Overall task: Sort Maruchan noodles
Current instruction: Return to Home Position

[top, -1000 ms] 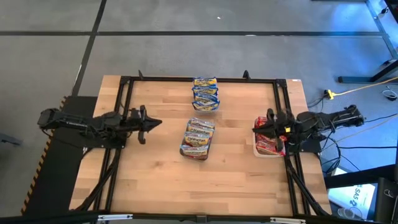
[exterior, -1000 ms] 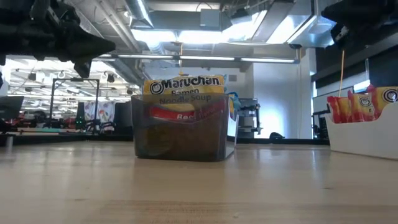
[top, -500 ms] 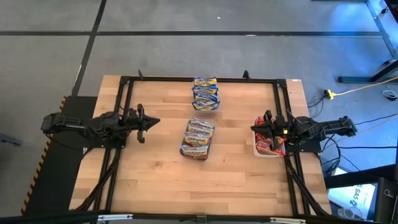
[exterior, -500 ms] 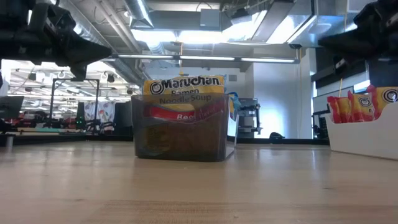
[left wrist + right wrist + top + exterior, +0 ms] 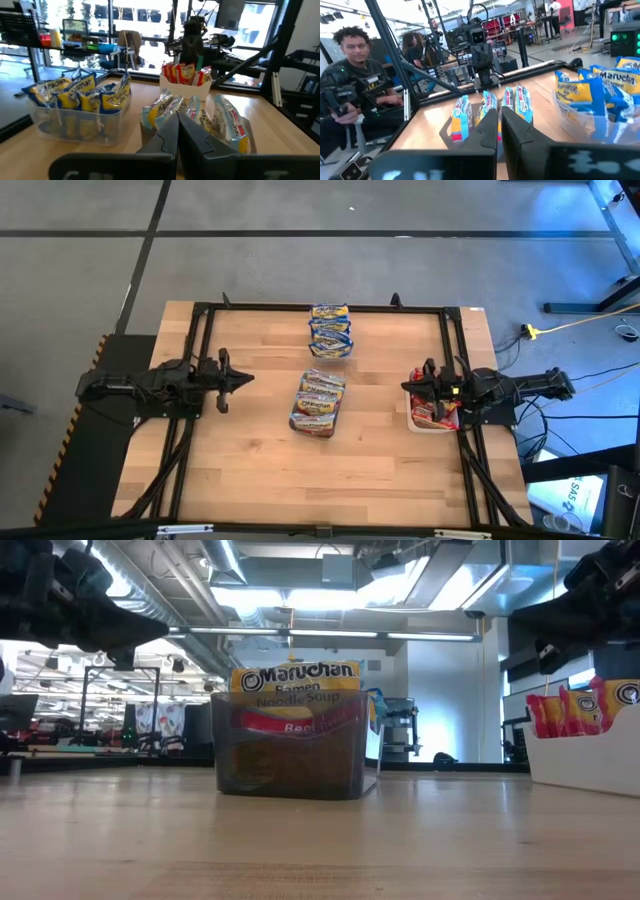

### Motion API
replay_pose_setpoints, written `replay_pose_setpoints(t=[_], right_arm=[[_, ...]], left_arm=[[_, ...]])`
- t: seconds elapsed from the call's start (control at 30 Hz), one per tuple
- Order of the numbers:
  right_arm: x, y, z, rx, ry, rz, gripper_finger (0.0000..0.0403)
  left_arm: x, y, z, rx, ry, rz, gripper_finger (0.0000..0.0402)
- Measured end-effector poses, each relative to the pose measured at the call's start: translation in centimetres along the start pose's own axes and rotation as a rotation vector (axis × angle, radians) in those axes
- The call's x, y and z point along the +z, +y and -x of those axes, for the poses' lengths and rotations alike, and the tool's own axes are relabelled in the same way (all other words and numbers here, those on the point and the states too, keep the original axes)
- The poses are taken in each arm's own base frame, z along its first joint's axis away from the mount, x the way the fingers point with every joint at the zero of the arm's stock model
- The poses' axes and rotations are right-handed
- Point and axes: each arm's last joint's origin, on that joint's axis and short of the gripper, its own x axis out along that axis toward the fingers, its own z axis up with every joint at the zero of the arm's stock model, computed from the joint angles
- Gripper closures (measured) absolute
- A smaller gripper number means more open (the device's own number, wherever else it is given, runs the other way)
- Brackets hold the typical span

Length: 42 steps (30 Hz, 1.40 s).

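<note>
At centre, a yellow packet (image 5: 296, 683) reads "Maruchan Ramen Noodle Soup"

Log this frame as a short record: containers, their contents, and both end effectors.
clear tub: far middle of table, holds blue-and-yellow packets
grey tub: table centre, holds a row of noodle packets
white bin: right edge, holds red packets
left end effector: shut, empty, raised over table's left side
right end effector: shut, empty, raised at white bin's inner edge
loose packets: none seen
</note>
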Motion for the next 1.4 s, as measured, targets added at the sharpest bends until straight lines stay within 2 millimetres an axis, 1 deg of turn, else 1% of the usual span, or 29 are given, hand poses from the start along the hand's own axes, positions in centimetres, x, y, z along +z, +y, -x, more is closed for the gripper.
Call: replay_pose_setpoints(t=[0.17, 1.4], right_arm=[[-0.14, -0.04, 0.00, -0.005, 0.015, 0.001, 0.0402], [-0.14, -0.04, 0.00, -0.005, 0.016, 0.002, 0.0402]], left_arm=[[-0.09, 0.03, -0.02, -0.024, 0.012, -0.008, 0.0401], [-0.11, 0.04, -0.05, -0.019, 0.014, -0.007, 0.0401]])
